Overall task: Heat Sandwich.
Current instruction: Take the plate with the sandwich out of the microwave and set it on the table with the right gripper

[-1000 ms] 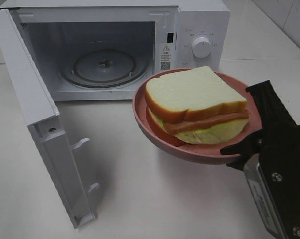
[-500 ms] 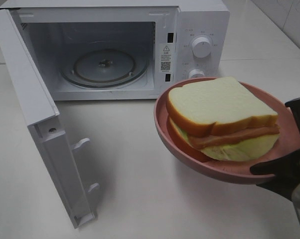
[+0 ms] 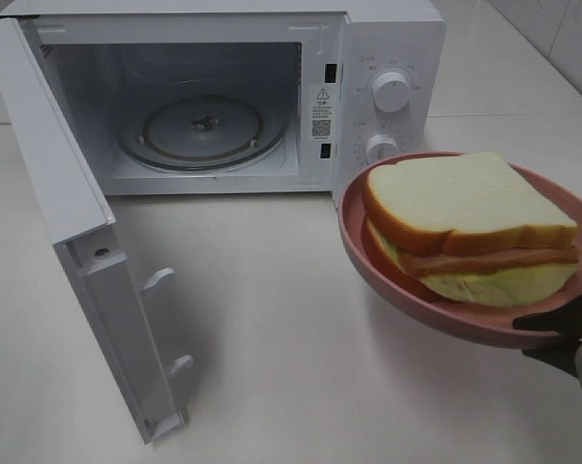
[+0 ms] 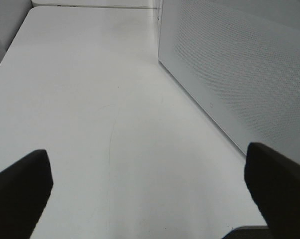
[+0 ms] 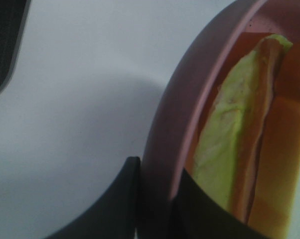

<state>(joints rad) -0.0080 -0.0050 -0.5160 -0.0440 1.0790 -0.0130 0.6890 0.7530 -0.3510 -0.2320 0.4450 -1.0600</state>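
Observation:
The sandwich (image 3: 470, 208), thick white bread with reddish meat and pale green filling, lies on a round pink plate (image 3: 363, 256) held in the air to the right of the open microwave (image 3: 204, 126). My right gripper (image 3: 567, 340) is shut on the plate's near right rim. In the right wrist view its black fingers (image 5: 115, 204) pinch the plate's rim (image 5: 187, 94), with the sandwich (image 5: 229, 149) just beyond. My left gripper (image 4: 150, 199) is open and empty above the bare table; it is out of sight in the exterior view.
The microwave door (image 3: 69, 222) stands swung out to the left, showing the glass turntable (image 3: 202, 128). Two knobs (image 3: 392, 89) sit on the right panel. A white perforated microwave panel (image 4: 239, 64) is beside my left gripper. White table (image 3: 272, 338) lies in front.
The plate with the sandwich has moved to the right and slightly down, away from the microwave's opening. My right arm has slid mostly out of the exterior view. The microwave is unchanged.

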